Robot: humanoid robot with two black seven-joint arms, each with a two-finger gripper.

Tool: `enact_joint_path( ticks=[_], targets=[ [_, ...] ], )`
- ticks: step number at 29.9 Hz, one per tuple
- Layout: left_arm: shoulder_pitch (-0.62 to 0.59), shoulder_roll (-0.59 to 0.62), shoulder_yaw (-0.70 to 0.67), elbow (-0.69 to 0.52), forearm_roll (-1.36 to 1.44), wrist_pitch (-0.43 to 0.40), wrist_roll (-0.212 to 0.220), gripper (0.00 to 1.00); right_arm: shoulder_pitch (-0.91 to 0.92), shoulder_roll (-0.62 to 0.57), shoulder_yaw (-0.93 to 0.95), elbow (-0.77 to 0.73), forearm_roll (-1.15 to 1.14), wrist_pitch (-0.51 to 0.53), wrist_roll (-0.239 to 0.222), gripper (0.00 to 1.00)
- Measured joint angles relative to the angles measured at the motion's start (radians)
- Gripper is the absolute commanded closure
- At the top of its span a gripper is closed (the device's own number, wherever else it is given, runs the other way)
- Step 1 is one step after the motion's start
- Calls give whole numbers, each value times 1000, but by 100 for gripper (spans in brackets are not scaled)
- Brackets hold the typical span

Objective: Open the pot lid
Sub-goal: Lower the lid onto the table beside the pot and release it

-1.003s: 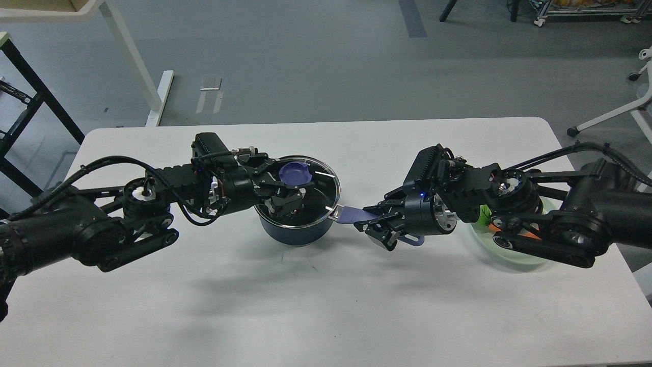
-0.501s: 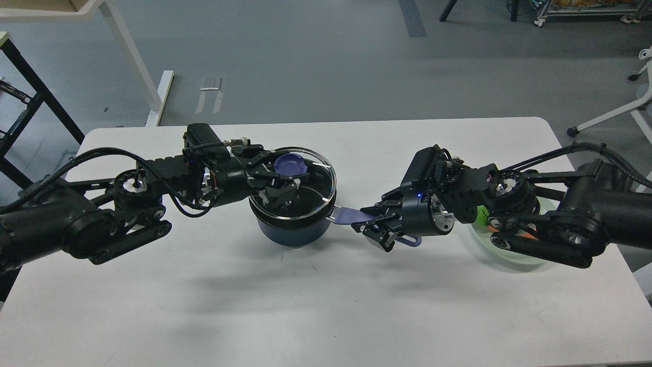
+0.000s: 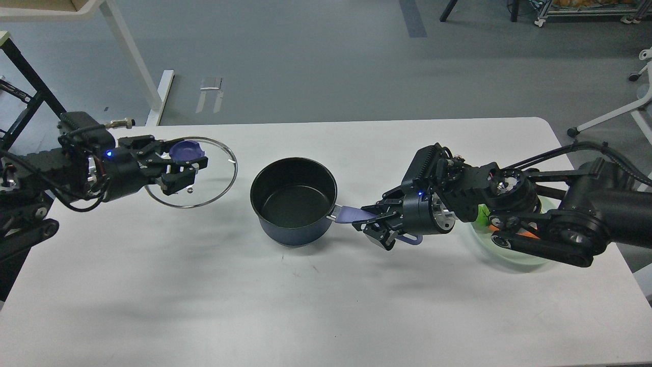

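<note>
A dark blue pot stands uncovered near the middle of the white table, its black inside bare. Its purple handle points right. My right gripper is shut on that handle. My left gripper is shut on the purple knob of the glass lid. It holds the lid in the air to the left of the pot, clear of the rim.
A pale green bowl with green and orange items sits under my right arm at the table's right end. White desk legs stand on the floor beyond the far left edge.
My left gripper has lifted the lid off the pot and carried it well to the left. The pot is now uncovered. The right gripper still holds the handle in the same place.
</note>
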Motion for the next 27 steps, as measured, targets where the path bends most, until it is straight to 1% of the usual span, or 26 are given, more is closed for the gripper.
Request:
enact_joint_path(
  ticks=[4, 9, 11, 15, 17, 22, 24, 25, 26, 27],
  targets=[
    [65, 28, 3, 12, -14, 7, -1, 48, -6, -6, 1, 2, 0, 0, 0, 72],
    [115, 23, 5, 46, -59, 13, 5, 47, -5, -9, 0, 3, 0, 0, 0, 72],
    [133, 13, 6, 75, -64, 28, 5, 47, -2, -10, -1, 3, 0, 0, 0, 72],
    [152, -28, 17, 145, -66, 48, -1, 46, 0, -10, -1, 4, 0, 0, 0, 72],
    [156, -48, 28, 170, -68, 51, -2, 44, 0, -10, -1, 4, 0, 0, 0, 72],
    [165, -59, 44, 181, -70, 56, -3, 42, 0, -9, -1, 4, 1, 0, 0, 71],
    [168, -60, 45, 182, -70, 57, -2, 38, -1, -9, -1, 4, 1, 0, 0, 70],
    [168, -60, 45, 182, -70, 57, -2, 32, -1, -9, -1, 4, 1, 0, 0, 69],
    [168, -60, 45, 182, -72, 57, -2, 21, -1, -9, -1, 4, 1, 0, 0, 68],
    [169, -60, 45, 181, -75, 57, -1, 14, -1, -9, -1, 4, 1, 0, 0, 68]
  ],
)
